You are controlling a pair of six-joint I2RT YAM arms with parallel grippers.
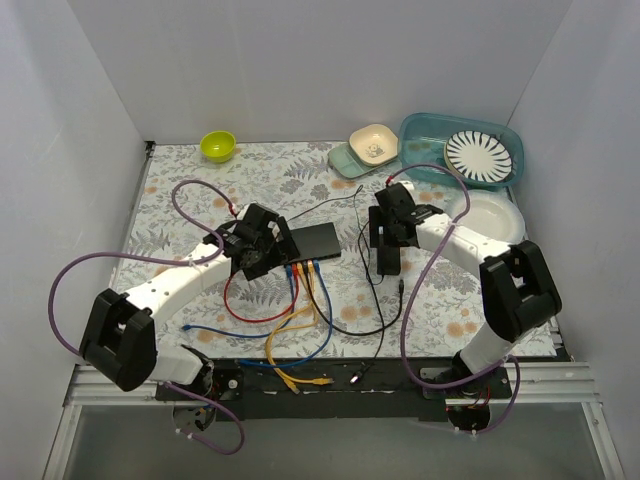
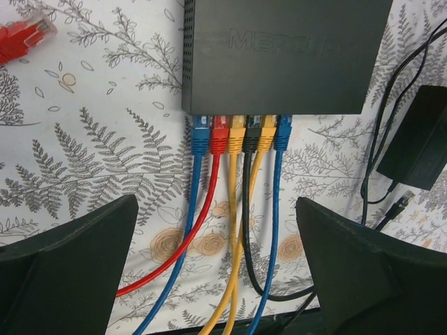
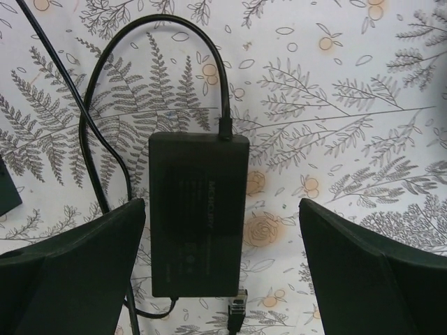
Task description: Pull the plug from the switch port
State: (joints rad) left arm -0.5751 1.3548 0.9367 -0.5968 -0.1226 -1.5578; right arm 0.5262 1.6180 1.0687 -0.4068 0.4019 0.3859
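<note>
**A:** Where is the switch (image 1: 312, 240)?

**B:** It lies flat on the floral table (image 1: 180, 180), near the middle, with its socket edge facing the arm bases. In the left wrist view, six plugs (image 2: 241, 132) sit in a row along that edge. From left to right they are blue, red, yellow, black, yellow and blue. All six are seated in their ports.

**A:** And the cables (image 2: 274, 223)?

**B:** They run from the plugs towards the near edge of the table, bunched together and crossing each other. A loose red plug (image 2: 24, 35) lies on the table off to the left of the switch, joined to nothing.

**A:** What about the left gripper (image 2: 216, 202)?

**B:** Its fingers are spread wide with nothing between them. It sits at the left end of the switch, to the left of the cable bunch. In its wrist view, one finger (image 2: 70, 265) shows on each side of the cables, and neither touches a plug.

**A:** The right gripper (image 3: 222, 202)?

**B:** It is also spread wide and holds nothing. It hangs over the adapter (image 3: 199, 213), a black brick lying flat on the table to the right of the switch and well apart from it. A thick black lead (image 3: 174, 31) leaves the brick's far end and loops round to the left.
</note>
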